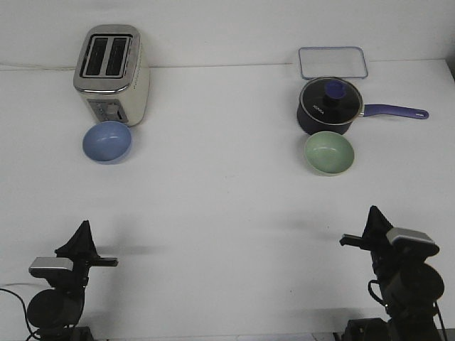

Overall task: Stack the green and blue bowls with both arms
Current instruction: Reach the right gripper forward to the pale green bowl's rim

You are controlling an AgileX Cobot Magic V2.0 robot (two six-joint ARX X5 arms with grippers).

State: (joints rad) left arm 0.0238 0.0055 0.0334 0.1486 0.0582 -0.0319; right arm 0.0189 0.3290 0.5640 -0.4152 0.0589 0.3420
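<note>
White table (227,213), plain and evenly lit, running back to a pale wall; all items sit in the far half, the near half bare but for the two arms.

Item 1. Blue bowl (106,141): upright, mouth up, far left, just in front of the toaster (112,74) and seemingly touching its base. It lies on the left arm's side, so that arm is the likely one to fetch it.

Item 2. Green bowl (329,153): upright, mouth up, far right, just in front of the saucepan (330,106), close to or touching it. It lies well apart from the blue bowl, on the right arm's side.

Item 3. Saucepan: dark, lidded, long handle pointing right. Not part of the task; crowds the green bowl from behind.

Item 4. Tray (333,62): shallow, clear, rectangular, behind the saucepan.

Item 5. Left gripper (84,238): near left corner, pointing forward, well short of the blue bowl, holding nothing. Its jaws are closed.

Item 6. Right gripper (373,220): near right corner, likewise pointing forward but moving, grasping nothing, jaws closed.

Status, by judgement: stacking not begun; bowls unstacked. Each bowl seems laid out for its nearer arm, and each approach must clear the appliance behind it.
</note>
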